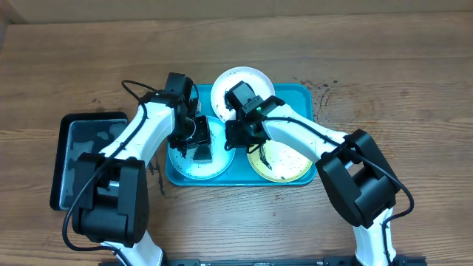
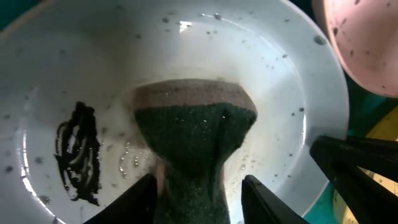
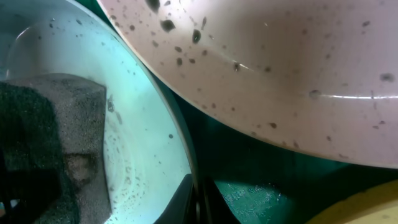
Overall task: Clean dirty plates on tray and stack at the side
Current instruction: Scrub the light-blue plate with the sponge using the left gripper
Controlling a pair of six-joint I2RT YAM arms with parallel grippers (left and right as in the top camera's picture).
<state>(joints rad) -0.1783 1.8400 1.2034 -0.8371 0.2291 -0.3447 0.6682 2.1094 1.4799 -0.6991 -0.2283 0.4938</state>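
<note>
Green sponge pinched, left tool down (blue plate)

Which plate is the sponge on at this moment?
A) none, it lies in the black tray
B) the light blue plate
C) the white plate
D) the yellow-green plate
B: the left gripper holds the sponge down on the light blue plate, whose dark smear sits beside the sponge.

Left gripper clamps a green-faced sponge against the speckled plate; a dark smear lies to its left.
</note>
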